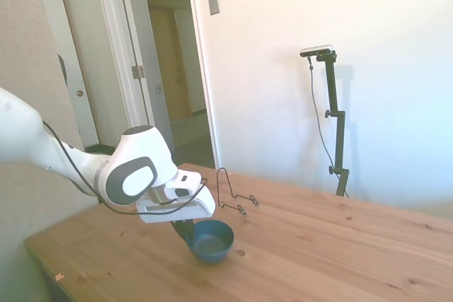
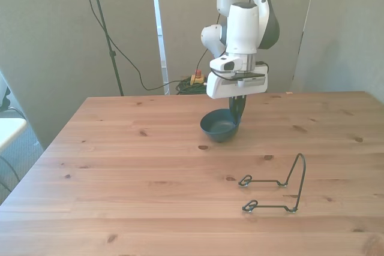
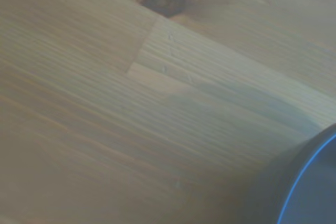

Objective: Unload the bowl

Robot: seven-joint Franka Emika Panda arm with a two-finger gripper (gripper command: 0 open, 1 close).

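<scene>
Plainly, the bowl — small, round, dark-blue — sits upright.

A home room used as a lab: an open doorway behind the wooden table

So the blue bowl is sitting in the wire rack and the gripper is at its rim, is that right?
Not quite. The bowl is not in the wire rack; the front view shows it on the bare table, well apart from the rack, which holds nothing. The rest stands: the gripper is at the bowl's rim.
</scene>
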